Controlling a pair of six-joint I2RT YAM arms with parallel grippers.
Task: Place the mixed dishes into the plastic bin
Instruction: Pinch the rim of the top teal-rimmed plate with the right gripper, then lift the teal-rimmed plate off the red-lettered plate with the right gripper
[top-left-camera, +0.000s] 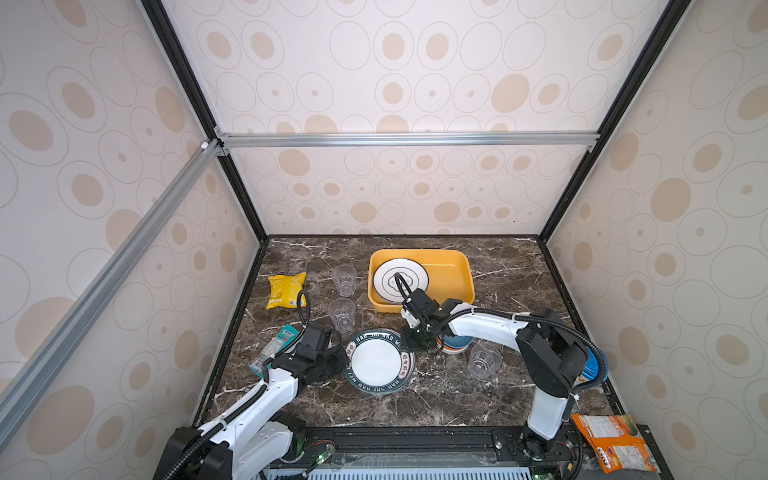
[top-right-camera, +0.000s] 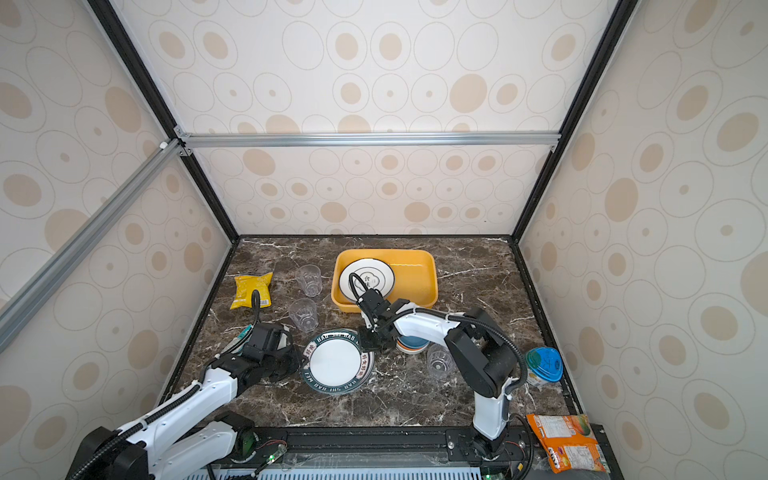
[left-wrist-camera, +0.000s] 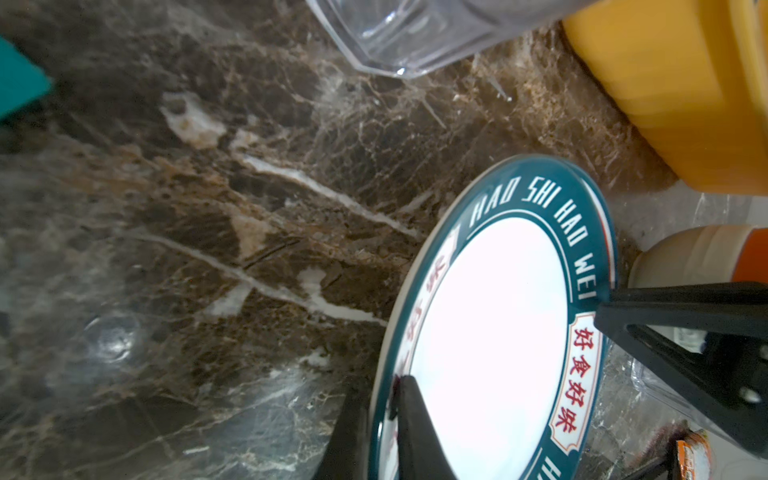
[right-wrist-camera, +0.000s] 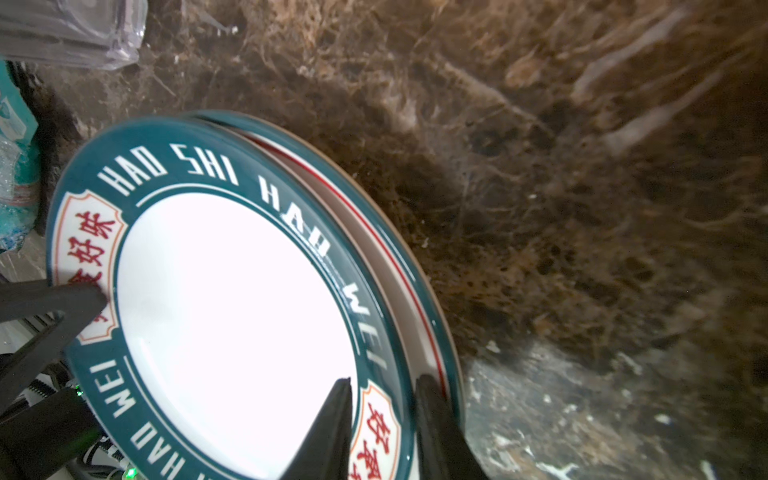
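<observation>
Two green-rimmed plates lie stacked on the marble top, the upper plate (top-left-camera: 379, 360) (top-right-camera: 336, 360) tilted off the lower plate (right-wrist-camera: 399, 266). My left gripper (top-left-camera: 343, 357) (left-wrist-camera: 380, 419) is shut on the upper plate's (left-wrist-camera: 490, 332) left rim. My right gripper (top-left-camera: 409, 340) (right-wrist-camera: 384, 415) is part open around the upper plate's (right-wrist-camera: 232, 299) right rim, one finger between the two plates. The yellow plastic bin (top-left-camera: 453, 266) (top-right-camera: 419, 266) stands behind and holds a black-ringed plate (top-left-camera: 399, 279). Three clear cups (top-left-camera: 344, 279) (top-left-camera: 342, 314) (top-left-camera: 484, 359) stand on the table. A stack of bowls (top-left-camera: 455, 345) sits under my right arm.
A yellow snack bag (top-left-camera: 286, 289) lies at the left, and a green packet (top-left-camera: 274, 347) lies beside my left arm. A blue-lidded container (top-right-camera: 544, 365) stands at the right edge. An orange packet (top-left-camera: 615, 440) lies at the front right corner.
</observation>
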